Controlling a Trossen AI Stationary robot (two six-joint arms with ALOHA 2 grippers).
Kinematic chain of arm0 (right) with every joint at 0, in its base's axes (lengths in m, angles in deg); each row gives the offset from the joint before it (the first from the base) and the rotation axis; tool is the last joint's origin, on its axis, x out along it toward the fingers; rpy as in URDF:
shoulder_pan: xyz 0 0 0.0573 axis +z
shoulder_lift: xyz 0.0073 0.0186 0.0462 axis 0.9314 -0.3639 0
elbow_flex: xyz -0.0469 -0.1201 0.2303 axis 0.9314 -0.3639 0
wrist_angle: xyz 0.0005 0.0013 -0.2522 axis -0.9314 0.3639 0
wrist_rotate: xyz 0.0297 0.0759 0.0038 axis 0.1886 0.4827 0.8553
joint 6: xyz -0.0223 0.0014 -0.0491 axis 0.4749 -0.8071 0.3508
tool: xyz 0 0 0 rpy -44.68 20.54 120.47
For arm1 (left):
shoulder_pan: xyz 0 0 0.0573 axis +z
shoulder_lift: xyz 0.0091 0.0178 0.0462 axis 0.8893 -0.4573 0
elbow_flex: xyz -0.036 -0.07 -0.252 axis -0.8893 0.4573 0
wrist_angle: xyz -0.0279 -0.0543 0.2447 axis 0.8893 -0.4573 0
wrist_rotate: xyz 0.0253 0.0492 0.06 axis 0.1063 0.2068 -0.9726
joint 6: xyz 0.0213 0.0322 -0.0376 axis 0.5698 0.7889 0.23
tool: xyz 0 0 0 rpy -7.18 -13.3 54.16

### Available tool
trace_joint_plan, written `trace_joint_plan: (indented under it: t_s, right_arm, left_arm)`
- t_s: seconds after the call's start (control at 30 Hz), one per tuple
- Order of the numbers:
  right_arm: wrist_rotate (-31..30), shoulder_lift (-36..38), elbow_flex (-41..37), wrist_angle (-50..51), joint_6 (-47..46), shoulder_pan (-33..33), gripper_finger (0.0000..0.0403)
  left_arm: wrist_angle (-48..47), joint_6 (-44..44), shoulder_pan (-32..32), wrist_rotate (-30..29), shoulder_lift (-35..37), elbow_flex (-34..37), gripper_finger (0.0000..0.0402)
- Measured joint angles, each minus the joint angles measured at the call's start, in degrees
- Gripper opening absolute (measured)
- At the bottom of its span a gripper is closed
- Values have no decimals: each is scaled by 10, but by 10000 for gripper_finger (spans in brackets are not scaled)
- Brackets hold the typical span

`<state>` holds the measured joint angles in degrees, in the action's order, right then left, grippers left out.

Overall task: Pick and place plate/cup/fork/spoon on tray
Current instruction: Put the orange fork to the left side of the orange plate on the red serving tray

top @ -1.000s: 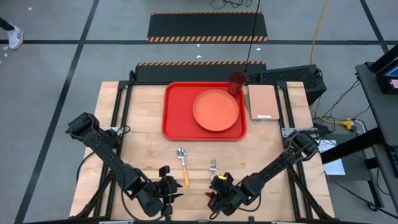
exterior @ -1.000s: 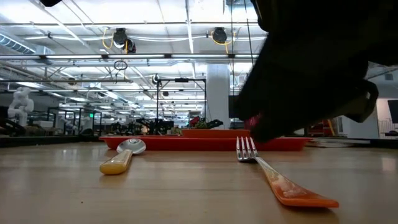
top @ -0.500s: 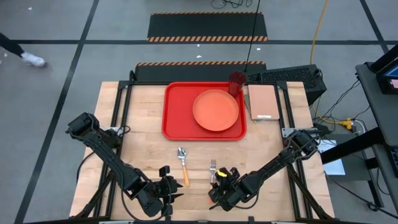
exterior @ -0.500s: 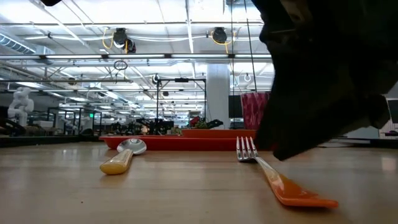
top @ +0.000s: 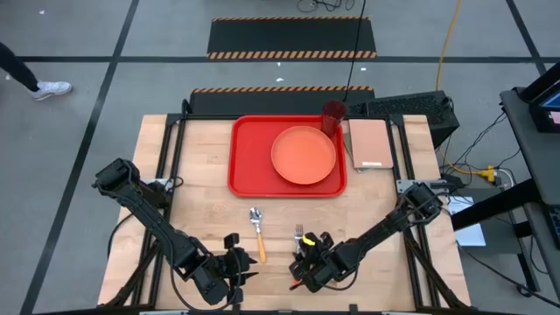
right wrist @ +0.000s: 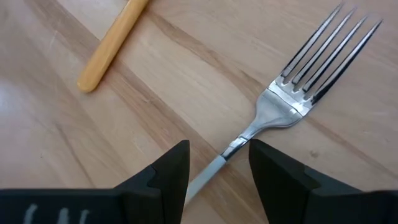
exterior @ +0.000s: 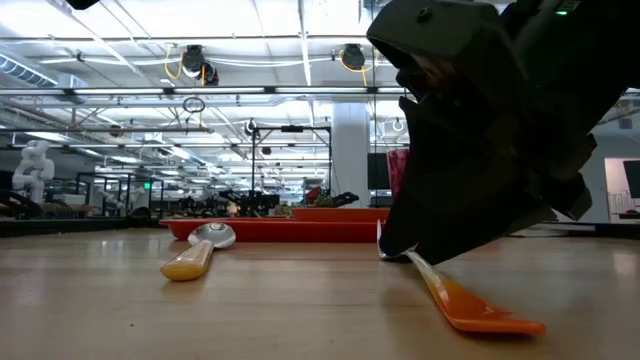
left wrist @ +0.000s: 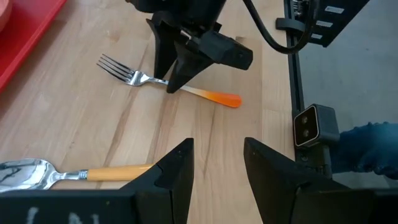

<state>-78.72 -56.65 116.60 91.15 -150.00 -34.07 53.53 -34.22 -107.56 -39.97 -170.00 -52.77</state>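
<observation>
A wooden table (top: 201,175) in a big, bright hall. Nearest, at the front edge, the right gripper (right wrist: 214,165) down low over the fork (right wrist: 292,93), fingers (right wrist: 171,168) part open, one on each side of the thin neck between tines and orange handle, not squeezing it. Whether touching the metal, could not tell. Fork flat on the wood, tines toward the tray, handle end sticking out behind the gripper. Just beside it, the left gripper (left wrist: 214,165) also near the front edge, fingers (left wrist: 177,165) apart with a gap between, holding nothing, hovering near the spoon (top: 256,229). Spoon flat on the wood, bowl toward the tray. Farther back, the red tray (top: 249,153) with the plate (top: 304,155) lying on it. At the tray's far right corner, the dark red cup (top: 332,115), standing upright.
</observation>
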Motion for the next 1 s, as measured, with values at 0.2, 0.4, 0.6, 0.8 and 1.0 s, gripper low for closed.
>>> trace_joint_plan:
  t_s: [0.2,0.4,0.6,0.8,1.0]
  right_arm:
    - [-17,-1,0,3,31,0,155]
    - [-18,-2,0,13,65,-13,107]
    - [12,-2,0,30,88,-34,41]
    - [31,4,-1,33,121,-47,7]
    - [30,42,-6,79,149,-51,4]
  left_arm:
    - [0,5,0,0,0,0,143]
    - [-1,22,2,0,0,0,143]
    - [-1,71,12,0,0,0,143]
    - [-4,117,29,0,0,0,143]
    - [-6,151,39,1,0,0,143]
